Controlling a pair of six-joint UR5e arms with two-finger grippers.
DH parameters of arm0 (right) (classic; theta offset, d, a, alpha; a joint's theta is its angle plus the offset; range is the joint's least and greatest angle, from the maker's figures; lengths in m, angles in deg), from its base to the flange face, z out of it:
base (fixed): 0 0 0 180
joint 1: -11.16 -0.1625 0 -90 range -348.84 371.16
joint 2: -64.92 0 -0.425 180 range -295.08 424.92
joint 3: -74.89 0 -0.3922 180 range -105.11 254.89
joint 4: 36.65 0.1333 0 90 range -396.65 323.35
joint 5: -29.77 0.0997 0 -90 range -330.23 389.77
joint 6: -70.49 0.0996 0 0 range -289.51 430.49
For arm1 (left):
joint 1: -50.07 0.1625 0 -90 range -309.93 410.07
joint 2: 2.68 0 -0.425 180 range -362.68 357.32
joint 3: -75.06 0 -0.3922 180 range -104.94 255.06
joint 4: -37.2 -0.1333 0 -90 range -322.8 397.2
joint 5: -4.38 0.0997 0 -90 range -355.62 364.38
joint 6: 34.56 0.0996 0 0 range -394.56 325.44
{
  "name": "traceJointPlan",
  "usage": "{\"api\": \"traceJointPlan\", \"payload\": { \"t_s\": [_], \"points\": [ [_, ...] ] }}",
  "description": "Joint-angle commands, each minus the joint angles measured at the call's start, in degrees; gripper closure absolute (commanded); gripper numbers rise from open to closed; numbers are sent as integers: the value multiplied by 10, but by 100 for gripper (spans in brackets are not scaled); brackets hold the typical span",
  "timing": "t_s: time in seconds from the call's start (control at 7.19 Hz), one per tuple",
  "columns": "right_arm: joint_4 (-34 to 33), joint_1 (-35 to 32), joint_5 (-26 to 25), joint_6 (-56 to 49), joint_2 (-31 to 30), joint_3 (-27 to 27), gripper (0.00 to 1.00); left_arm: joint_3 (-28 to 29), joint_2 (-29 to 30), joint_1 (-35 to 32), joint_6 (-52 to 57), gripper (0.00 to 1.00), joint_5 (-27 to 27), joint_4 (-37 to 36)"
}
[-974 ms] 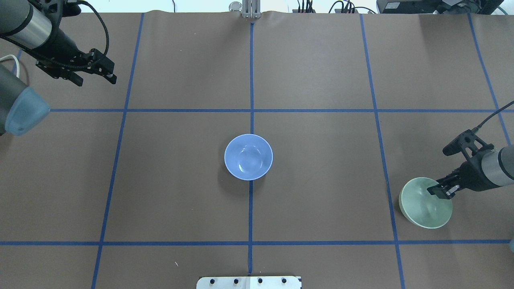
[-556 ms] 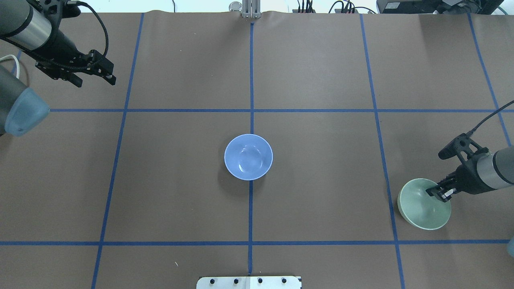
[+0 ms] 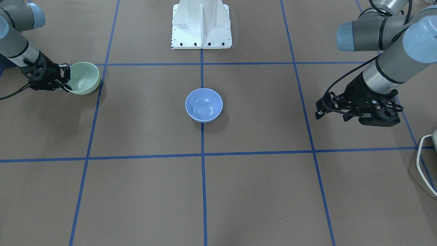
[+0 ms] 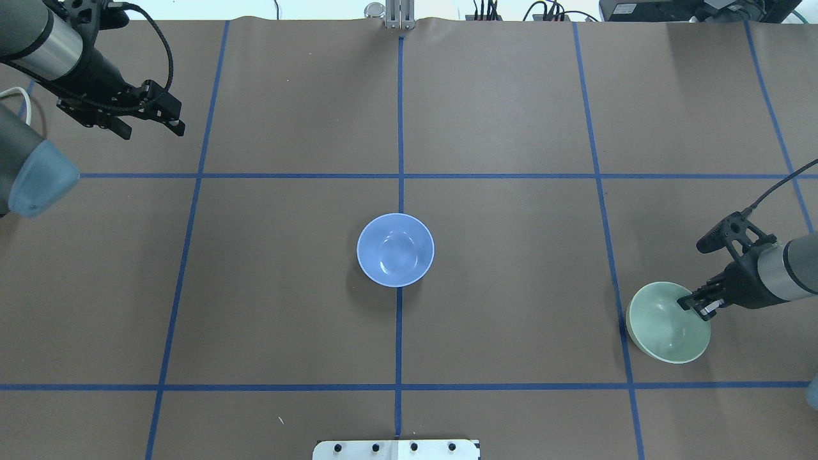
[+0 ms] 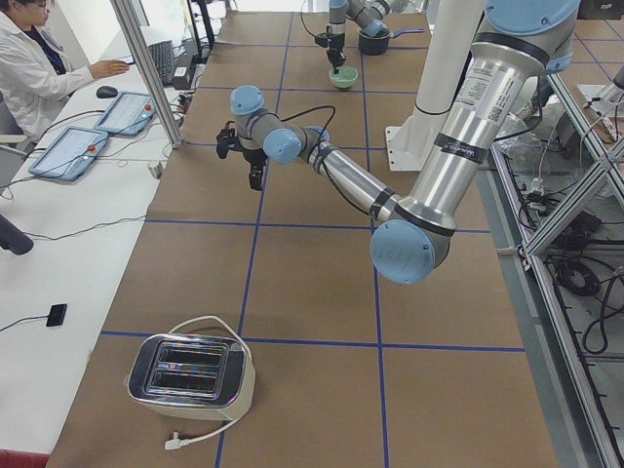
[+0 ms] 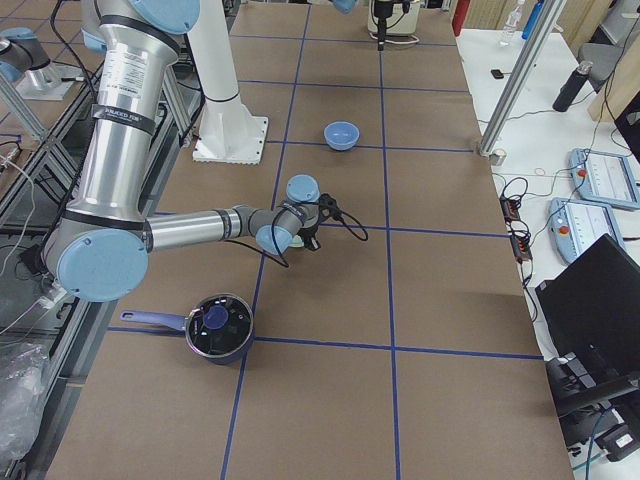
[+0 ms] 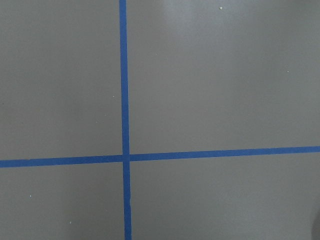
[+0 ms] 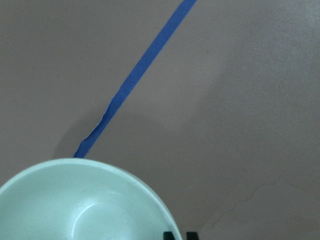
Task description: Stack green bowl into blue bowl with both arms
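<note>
The green bowl [image 4: 664,326] is at the table's right side, tilted, with its rim pinched by my right gripper [image 4: 698,305], which is shut on it. It also shows in the front view [image 3: 84,78] and the right wrist view [image 8: 85,205], where a shadow lies under its far edge. The blue bowl [image 4: 395,250] stands upright and empty at the table's centre, on the middle tape line, far from both grippers. My left gripper [image 4: 150,126] is open and empty above the far left of the table, well away from both bowls.
The white pedestal base [image 3: 201,25] stands at the robot's side of the table. A toaster [image 5: 192,375] sits at the table's left end and a dark pot [image 6: 218,326] at its right end. Blue tape lines [image 7: 123,120] divide the brown table.
My right gripper has moved a little toward the table's centre, carrying the green bowl with it. The left arm and the blue bowl have not moved.
</note>
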Motion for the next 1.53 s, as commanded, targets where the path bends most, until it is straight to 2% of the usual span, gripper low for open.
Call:
{"api": "traceJointPlan", "payload": {
  "t_s": [0.0, 0.28, 0.7, 0.97, 1.11, 1.25, 1.39],
  "points": [
    [0, 0, 3, -1, 2, 0, 84, 0, 0, 1, 0, 3, 1, 0],
    [1, -5, 7, -1, 4, -4, 85, 1, 2, 1, 0, 3, 1, 0],
    [0, -73, 87, -1, 18, -6, 85, 1, 3, 1, 1, 3, 1, 0],
    [-8, -89, 102, 10, 54, -3, 85, -4, 0, -3, 6, 3, 1, 0],
    [-10, -90, 103, 55, 78, -2, 85, -4, 0, -5, 10, 3, 0, -1],
    [-39, -90, 103, 106, 118, -2, 85, -4, 1, -6, 10, 3, -3, -3],
    [-110, -91, 96, 114, 174, -3, 85, -4, 1, -10, 11, 3, -2, -3]
  ]
}}
